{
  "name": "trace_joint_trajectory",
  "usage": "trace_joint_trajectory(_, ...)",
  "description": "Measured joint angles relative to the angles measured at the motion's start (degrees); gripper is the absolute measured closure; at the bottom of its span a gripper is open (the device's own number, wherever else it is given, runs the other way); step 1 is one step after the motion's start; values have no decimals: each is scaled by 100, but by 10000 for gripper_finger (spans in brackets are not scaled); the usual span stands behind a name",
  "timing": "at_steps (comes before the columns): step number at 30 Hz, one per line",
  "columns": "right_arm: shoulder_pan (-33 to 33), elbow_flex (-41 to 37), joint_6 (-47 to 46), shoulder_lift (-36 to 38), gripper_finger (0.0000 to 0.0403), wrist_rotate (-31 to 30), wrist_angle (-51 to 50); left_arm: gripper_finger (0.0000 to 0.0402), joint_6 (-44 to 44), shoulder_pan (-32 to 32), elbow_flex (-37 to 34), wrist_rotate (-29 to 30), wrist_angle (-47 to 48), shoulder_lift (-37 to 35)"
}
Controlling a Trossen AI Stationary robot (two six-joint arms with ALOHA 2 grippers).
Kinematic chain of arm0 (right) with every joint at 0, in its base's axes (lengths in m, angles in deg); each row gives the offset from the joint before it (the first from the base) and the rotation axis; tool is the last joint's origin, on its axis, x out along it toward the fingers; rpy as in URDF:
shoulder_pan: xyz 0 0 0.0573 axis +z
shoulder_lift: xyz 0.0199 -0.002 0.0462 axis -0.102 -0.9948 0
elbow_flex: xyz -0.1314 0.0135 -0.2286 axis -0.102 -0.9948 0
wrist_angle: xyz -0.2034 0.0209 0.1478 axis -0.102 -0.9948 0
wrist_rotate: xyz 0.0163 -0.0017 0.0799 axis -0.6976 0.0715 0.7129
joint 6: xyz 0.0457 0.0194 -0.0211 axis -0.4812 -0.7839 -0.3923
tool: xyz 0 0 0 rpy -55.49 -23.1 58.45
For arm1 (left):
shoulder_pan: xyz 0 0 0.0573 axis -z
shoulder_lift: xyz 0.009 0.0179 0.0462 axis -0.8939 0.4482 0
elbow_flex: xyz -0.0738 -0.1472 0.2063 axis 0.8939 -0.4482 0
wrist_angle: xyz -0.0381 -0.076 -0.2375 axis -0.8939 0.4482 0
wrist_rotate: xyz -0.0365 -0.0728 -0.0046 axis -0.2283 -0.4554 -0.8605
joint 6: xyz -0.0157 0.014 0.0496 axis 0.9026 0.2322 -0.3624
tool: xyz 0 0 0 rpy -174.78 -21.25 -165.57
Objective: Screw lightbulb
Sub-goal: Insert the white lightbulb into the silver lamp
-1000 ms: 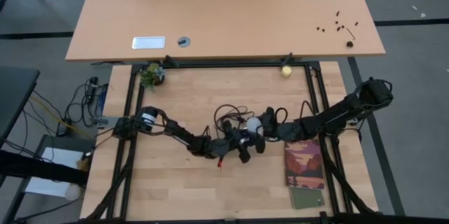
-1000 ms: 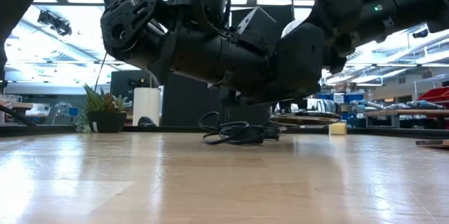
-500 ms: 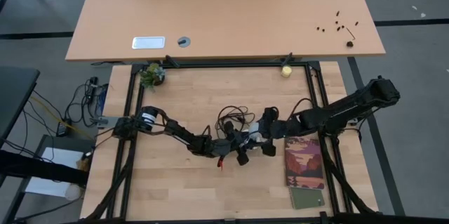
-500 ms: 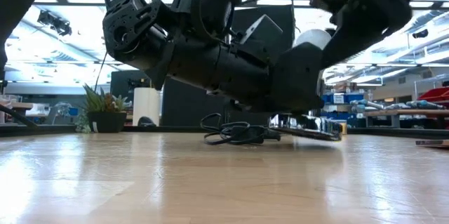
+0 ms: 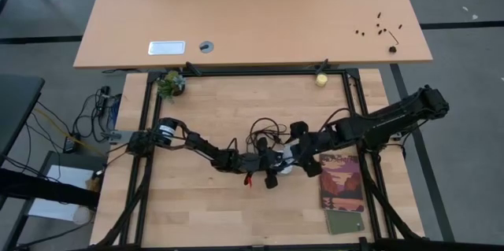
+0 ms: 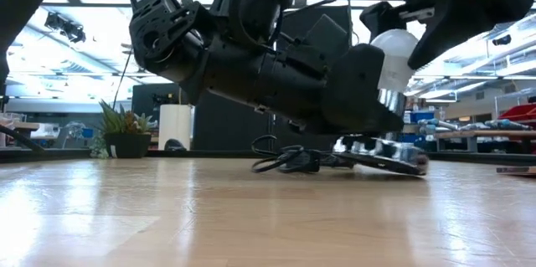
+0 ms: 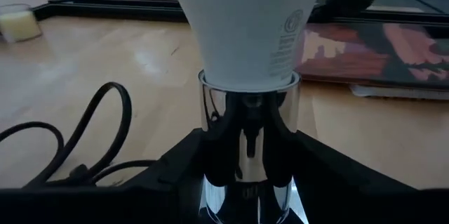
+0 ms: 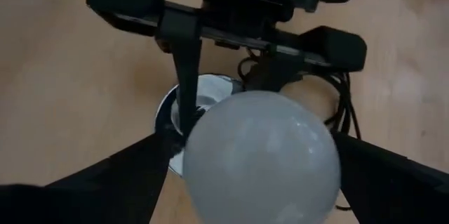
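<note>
The small white pear-shaped lightbulb (image 6: pixel 392 53) is standing upright in the round silver socket disc (image 6: pixel 381 155) with its black cord (image 6: pixel 280 158), near the middle of the wooden surface (image 5: pixel 197 204). The left tool (image 5: pixel 272 174) is clenching the socket's neck. The right tool (image 5: pixel 295 162) is straddling the bulb's dome, fingers spread and released.
</note>
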Motion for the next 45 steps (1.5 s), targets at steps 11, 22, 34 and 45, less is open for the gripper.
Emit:
trace_joint_trajectory(11, -233, 1250, 211, -904, 30, 1087, -1727, 214, 21, -15, 473, -532, 677, 0)
trace_joint_trajectory(22, -1, 1974, 1528, -1660, 30, 1423, -2587, 214, 26, -15, 540, -679, 836, 2)
trace_joint_trajectory(34, 115, 1972, 2632, -1683, 103, 1051, -2503, 214, -124, -15, 540, -692, 812, 2)
trace_joint_trajectory(45, 23, 1966, 1713, -1683, 148, 1100, -2413, 214, -124, -15, 540, -707, 807, 4)
